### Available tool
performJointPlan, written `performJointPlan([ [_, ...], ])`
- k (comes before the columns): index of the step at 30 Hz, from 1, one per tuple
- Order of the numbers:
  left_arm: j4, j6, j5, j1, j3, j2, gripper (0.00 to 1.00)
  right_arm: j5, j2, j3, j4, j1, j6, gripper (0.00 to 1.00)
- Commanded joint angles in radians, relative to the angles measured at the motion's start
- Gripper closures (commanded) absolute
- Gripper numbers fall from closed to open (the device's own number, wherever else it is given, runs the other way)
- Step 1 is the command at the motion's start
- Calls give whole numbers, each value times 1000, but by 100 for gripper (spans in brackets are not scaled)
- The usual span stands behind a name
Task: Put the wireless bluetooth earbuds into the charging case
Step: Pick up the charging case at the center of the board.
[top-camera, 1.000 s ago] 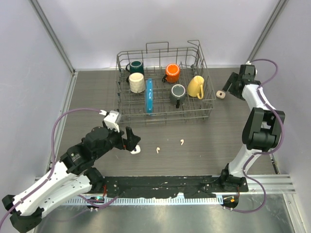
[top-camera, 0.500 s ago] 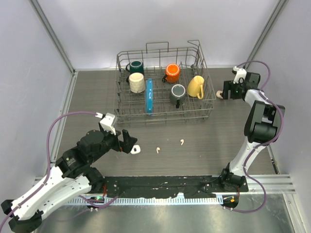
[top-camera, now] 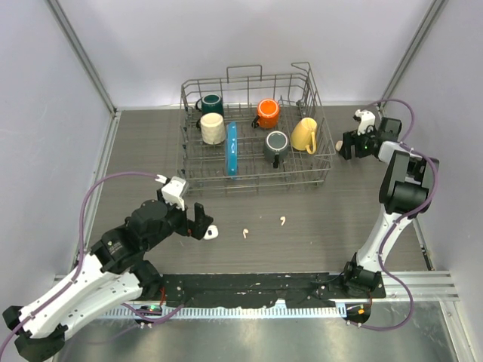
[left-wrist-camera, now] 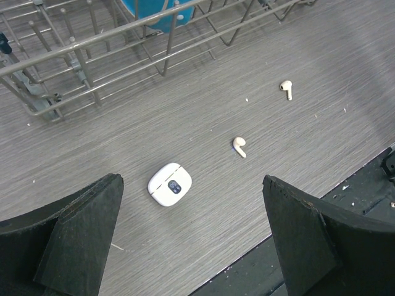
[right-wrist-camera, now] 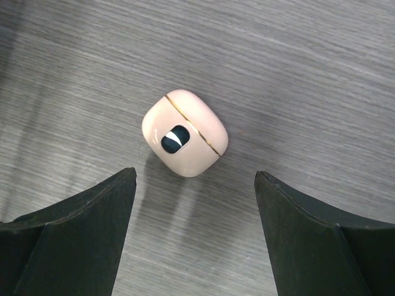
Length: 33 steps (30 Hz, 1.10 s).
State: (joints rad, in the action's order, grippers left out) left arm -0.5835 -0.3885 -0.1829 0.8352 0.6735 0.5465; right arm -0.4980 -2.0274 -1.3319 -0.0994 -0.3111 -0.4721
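Two earbuds in sight, both loose on the grey wood-grain table (top-camera: 143, 158), in the open strip in front of the dish rack (top-camera: 321, 113).
- First earbud (top-camera: 245, 233): off-white, glossy, with a rounded head and a short stem. It lies on its side.
- Second earbud (top-camera: 282, 221): same make, same off-white. It lies near the first, to its right and a little closer to the rack. The two do not touch.
- The left wrist view shows both stems clearly, each earbud curled like a small comma.

White charging case (left-wrist-camera: 170, 184): a rounded pebble, lid shut, with a seam line and a small dark patch on top. It sits just left of the first earbud.
Left gripper (top-camera: 199, 221): well above the table beside the white case, jaws spread wide and holding nothing. The case lies ahead of the gap, untouched.

Pink charging case (right-wrist-camera: 184, 142): pale pink with a thin gold seam and a dark oval mark, shut. It sits on the table just off the rack's right end.
Right gripper (top-camera: 347, 145): above the pink case, jaws apart. The case is framed between them with bare table on both sides.

The rack holds five mugs: dark green (top-camera: 211, 103), cream (top-camera: 213, 128), orange (top-camera: 267, 113), grey (top-camera: 276, 143) and yellow (top-camera: 304, 134). A flat blue item (top-camera: 232, 149) stands on edge among them; I cannot tell what it is.
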Motion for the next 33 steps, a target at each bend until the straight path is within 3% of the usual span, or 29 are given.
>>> performJointPlan([
  [1, 7, 26, -4, -4, 35, 16, 0, 7, -25, -44, 92, 0, -49, 17],
  [20, 48, 36, 8, -4, 43, 98, 0, -86, -172, -170, -6, 13, -60, 21],
  [27, 37, 36, 8, -4, 44, 99, 0, -19, -175, -194, -60, 37, -53, 41],
  [31, 43, 19, -12, -4, 40, 82, 0, -24, -137, -129, 0, 37, -13, 53],
  [32, 45, 17, -13, -2, 41, 76, 0, -22, -128, -118, 12, 37, -7, 58],
  [33, 45, 10, -18, -4, 40, 72, 0, -16, -111, -107, 15, 35, 15, 72],
])
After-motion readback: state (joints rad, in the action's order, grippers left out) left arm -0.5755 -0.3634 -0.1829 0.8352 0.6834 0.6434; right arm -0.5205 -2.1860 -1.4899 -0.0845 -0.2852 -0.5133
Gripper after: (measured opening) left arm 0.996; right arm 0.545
